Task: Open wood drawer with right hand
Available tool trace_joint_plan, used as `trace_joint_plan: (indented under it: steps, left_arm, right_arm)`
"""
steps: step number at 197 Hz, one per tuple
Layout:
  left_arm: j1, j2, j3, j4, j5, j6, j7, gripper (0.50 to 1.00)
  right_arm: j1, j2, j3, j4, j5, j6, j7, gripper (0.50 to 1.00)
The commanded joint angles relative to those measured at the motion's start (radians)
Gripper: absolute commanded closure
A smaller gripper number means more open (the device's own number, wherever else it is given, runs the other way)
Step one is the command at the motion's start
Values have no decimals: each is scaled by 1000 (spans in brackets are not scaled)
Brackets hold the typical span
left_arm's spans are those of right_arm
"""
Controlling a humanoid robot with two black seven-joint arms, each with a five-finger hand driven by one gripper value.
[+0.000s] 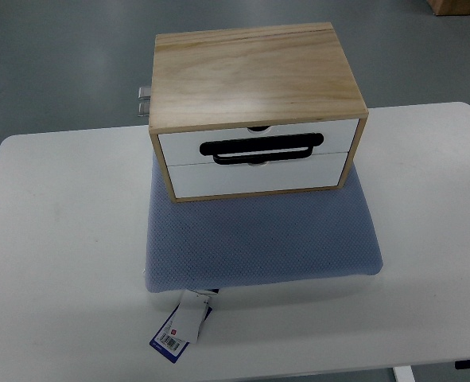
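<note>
Neither hand shows. Wood drawer box (254, 107), both white drawers shut, sits at twelve o'clock on a blue cushion (262, 239) on the tabletop (60, 239).

One wooden box (254, 79) sits at twelve o'clock on one white counter (60, 263). It has two white drawers (258, 163) and one black handle (262, 148). One blue cushion (258, 239) lies beneath it. One tag (183, 326) hangs at six o'clock.

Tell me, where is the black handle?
In the top view, the black handle sits mid-picture on the white front of the wooden box, above the blue cushion.
</note>
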Motion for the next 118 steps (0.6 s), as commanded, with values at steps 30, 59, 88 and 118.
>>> trace_joint_plan:
  steps: [30, 59, 88, 118]
  left_arm:
    - [0, 0, -1, 0, -1, 0, 0, 500]
    - [0, 0, -1, 2, -4, 0, 0, 500]
    - [0, 0, -1, 6, -5, 0, 0, 500]
    - [0, 0, 0, 3, -5, 0, 0, 500]
  right_arm:
    - [214, 50, -188, 159, 55, 5, -162, 556]
    - [228, 96, -260, 288, 314, -96, -162, 556]
    - [203, 136, -310, 363, 456, -262, -162, 556]
    - [141, 186, -356, 379, 457, -336, -162, 558]
